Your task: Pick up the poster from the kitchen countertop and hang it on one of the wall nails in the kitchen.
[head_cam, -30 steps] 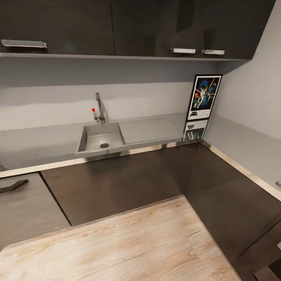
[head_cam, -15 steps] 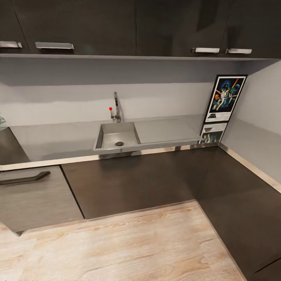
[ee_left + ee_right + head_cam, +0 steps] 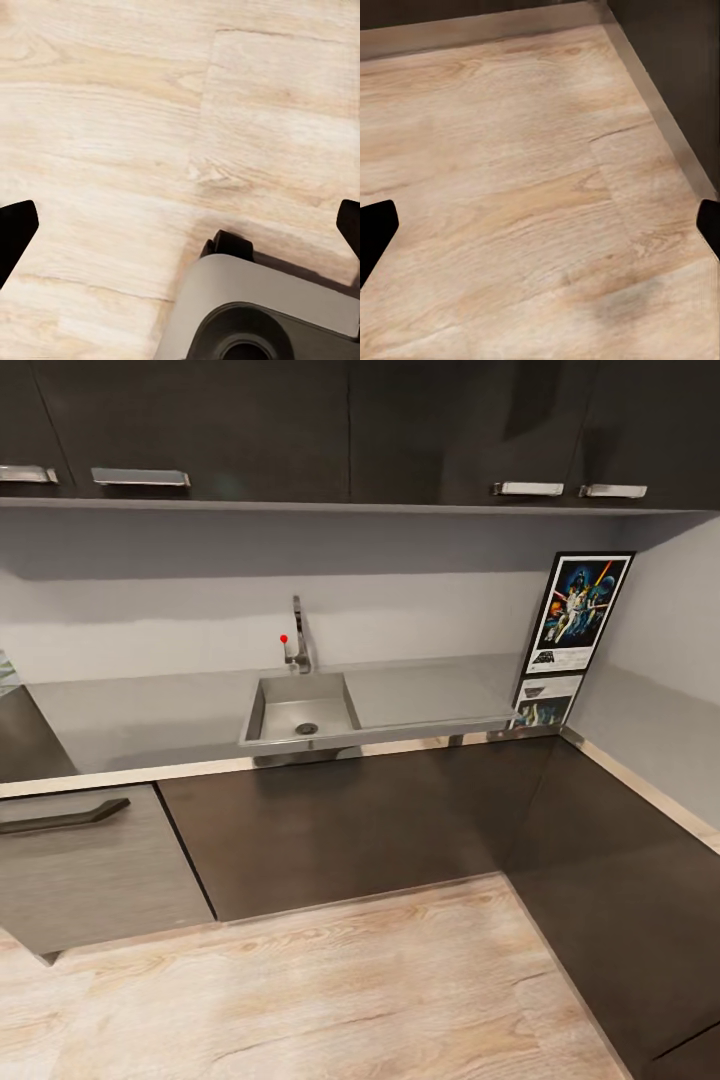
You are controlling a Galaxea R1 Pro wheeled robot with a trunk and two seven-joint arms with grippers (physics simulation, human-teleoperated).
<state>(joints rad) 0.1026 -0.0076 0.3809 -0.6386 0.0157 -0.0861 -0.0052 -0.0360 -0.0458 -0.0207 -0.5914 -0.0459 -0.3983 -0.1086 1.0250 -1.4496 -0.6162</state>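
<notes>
One poster (image 3: 579, 614) stands upright, long axis vertical, at the back right inner corner of the kitchen countertop (image 3: 150, 710), leaning on the wall, ahead and to my right, so my right arm is judged nearer. My left gripper (image 3: 180, 225) and right gripper (image 3: 540, 225) hang spread apart over floorboards. The sink (image 3: 300, 712) holds nothing.

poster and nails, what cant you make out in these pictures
- Head view: no wall nails can be made out on the grey wall; too small.
- Head view: the poster shows, but its small print is blurred.
- Head view: whether the poster's foot touches the kitchen countertop, its reflection confuses it.
</notes>
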